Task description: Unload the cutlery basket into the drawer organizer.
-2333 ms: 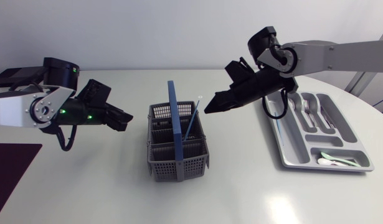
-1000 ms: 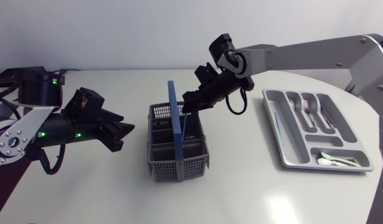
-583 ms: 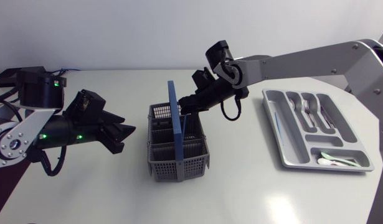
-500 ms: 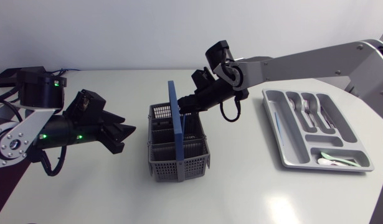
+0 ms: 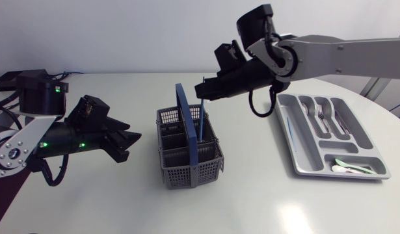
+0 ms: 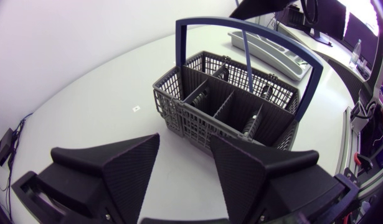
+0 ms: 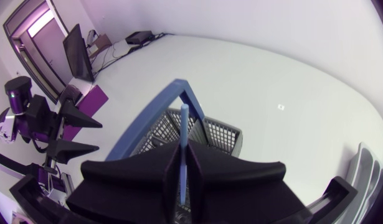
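From above, my right arm reaches in from the right past the middle of the bench. My right claw hangs over the cutlery basket, clenched on the top of a thin blue utensil. The utensil stands nearly upright. Its lower end is down inside the basket, on the side of the blue handle that faces the drawer organizer. The organizer lies well apart to the right and holds forks and pale spoons. My left claw hovers near the basket's left side, released, with nothing in it.

From my left wrist, my left claw has its two wedge fingers spread wide and nothing between them. The basket stands ahead of it on the bench, its handle arching over the top. The blue utensil rises out of the far half. The organizer lies beyond the basket.

From my right wrist, my right claw is pressed together on the utensil, one finger on each side of it. The utensil points down into the basket below, just beside the handle. My left claw shows farther off, gaping.
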Tool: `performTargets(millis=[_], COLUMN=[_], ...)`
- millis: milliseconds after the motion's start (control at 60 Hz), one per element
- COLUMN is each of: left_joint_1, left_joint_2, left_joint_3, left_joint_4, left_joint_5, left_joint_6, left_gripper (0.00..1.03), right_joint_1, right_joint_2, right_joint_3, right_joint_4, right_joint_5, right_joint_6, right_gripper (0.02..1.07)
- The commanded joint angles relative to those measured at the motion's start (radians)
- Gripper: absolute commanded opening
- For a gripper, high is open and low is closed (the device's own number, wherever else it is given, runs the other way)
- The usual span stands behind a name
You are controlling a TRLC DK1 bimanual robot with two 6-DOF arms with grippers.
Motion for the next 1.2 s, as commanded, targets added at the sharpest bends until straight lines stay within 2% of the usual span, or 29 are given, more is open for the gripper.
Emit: performTargets(millis=[0,150,267,367,483,583,867,1183], left_joint_1=[-0.011,-0.012,-0.012,-0.015,-0.020,-0.024,-0.040,-0.034], left_joint_2=[-0.019,-0.029,-0.036,-0.039,-0.040,-0.042,-0.045,-0.040], left_joint_3=[-0.022,-0.025,-0.028,-0.030,-0.030,-0.025,-0.022,-0.011], left_joint_4=[0.007,0.004,-0.001,-0.003,-0.006,-0.012,-0.018,-0.023], left_joint_5=[0.005,0.002,0.002,0.000,0.000,-0.003,-0.012,-0.027], left_joint_6=[0.000,0.000,0.000,0.000,0.000,0.000,0.000,0.006], left_gripper=[0.60,0.60,0.60,0.60,0.60,0.60,0.60,0.60], right_joint_1=[0.008,-0.023,-0.113,-0.211,-0.352,-0.461,-0.678,-0.745], right_joint_2=[-0.069,-0.167,-0.204,-0.206,-0.172,-0.138,0.017,0.224], right_joint_3=[-0.048,-0.048,0.026,0.082,0.115,0.113,0.089,0.092], right_joint_4=[0.029,0.001,-0.152,-0.292,-0.408,-0.462,-0.483,-0.419], right_joint_5=[0.015,0.014,-0.040,-0.042,-0.048,-0.052,-0.042,0.015], right_joint_6=[0.004,0.002,-0.033,-0.096,-0.187,-0.265,-0.397,-0.429], right_gripper=[0.12,0.12,0.12,0.12,0.12,0.12,0.12,0.12])
